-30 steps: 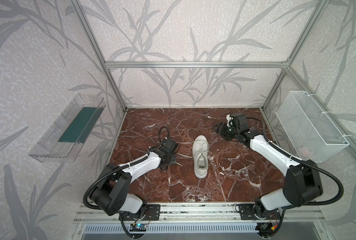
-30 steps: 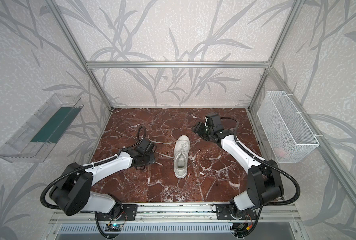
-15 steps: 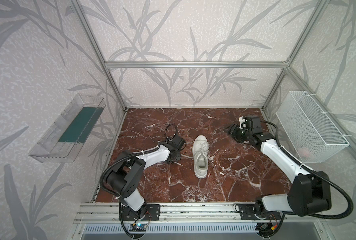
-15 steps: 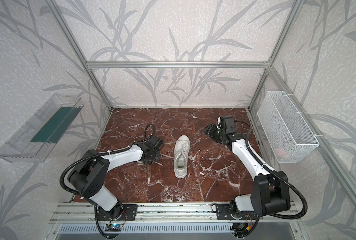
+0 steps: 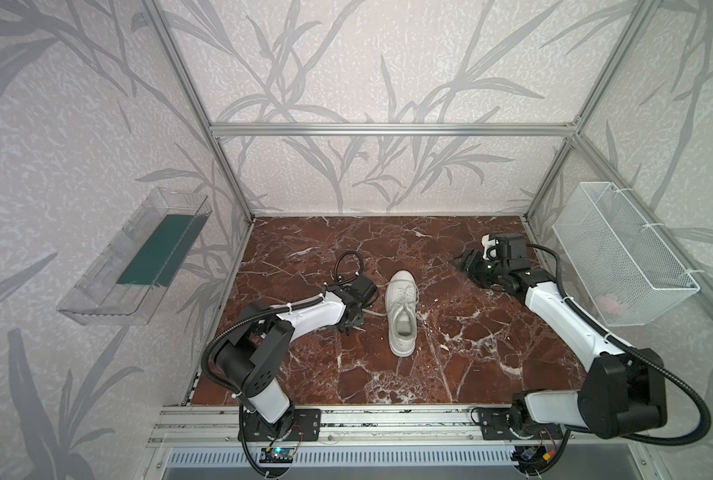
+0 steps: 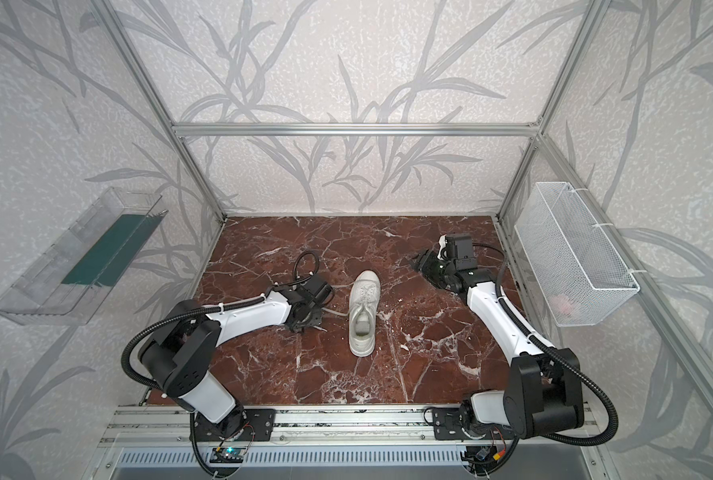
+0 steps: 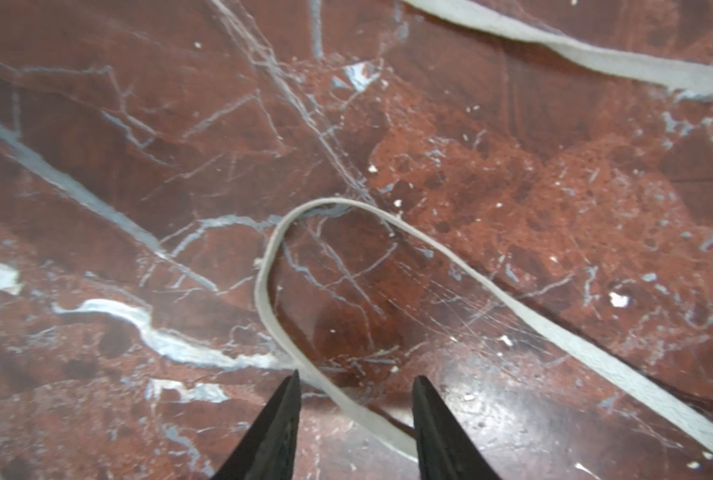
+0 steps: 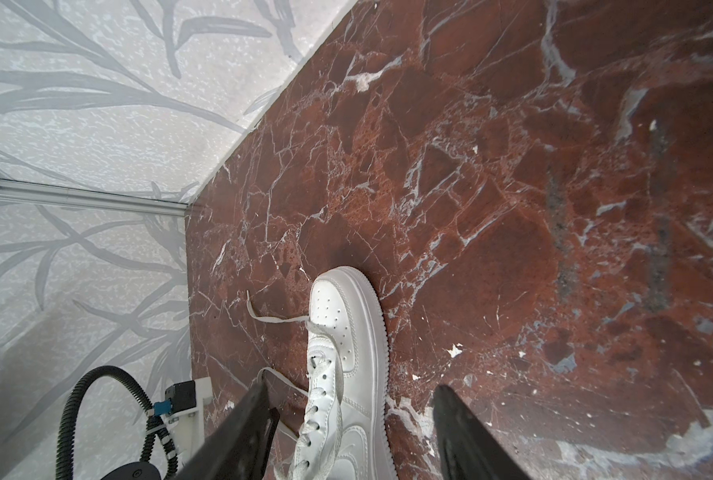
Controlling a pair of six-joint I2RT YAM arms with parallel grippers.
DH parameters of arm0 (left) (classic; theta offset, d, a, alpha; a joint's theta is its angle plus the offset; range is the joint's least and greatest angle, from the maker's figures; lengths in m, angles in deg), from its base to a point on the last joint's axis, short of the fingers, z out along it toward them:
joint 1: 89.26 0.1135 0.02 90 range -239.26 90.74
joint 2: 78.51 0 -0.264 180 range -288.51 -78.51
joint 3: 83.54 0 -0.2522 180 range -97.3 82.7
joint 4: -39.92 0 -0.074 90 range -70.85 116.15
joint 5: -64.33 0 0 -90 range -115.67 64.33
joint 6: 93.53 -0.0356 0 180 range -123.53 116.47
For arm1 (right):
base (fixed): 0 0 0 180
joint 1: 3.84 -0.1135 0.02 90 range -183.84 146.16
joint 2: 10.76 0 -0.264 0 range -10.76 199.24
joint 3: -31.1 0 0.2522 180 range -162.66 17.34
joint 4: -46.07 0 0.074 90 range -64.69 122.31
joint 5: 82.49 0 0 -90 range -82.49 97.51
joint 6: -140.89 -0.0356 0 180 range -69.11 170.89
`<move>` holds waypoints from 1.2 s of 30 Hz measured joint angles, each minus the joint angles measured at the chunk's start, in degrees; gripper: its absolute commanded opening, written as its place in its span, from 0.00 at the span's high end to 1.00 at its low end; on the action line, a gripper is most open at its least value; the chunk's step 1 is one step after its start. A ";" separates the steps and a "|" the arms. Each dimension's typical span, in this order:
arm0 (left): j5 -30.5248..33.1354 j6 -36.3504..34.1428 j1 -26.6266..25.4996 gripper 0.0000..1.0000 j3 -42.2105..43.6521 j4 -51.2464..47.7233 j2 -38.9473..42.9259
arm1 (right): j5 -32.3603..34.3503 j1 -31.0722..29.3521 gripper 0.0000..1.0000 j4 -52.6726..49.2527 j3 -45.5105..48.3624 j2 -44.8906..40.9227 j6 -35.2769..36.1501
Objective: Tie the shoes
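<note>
sneaker upright, untied | left fingers apart astride lace | right fingers wide apart

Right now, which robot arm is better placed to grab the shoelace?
Left, probably: the left gripper, open, straddles a loose lace. The right gripper, also open, is apart from the sneaker, holding nothing.

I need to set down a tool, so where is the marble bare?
Bare: between the sneaker and the front rail, and between the sneaker and the right arm. Crowded: left of the sneaker, laces and left pincer.
</note>
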 measured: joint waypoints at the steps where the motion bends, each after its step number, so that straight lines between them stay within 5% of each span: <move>1: 0.31 -0.02 0.00 0.51 0.00 -0.24 0.24 | -0.13 0.00 0.37 0.00 0.00 0.00 0.00; 36: 0.70 4.92 -0.17 0.81 2.75 1.66 -0.63 | -0.33 0.00 0.37 -1.77 0.96 -3.02 0.44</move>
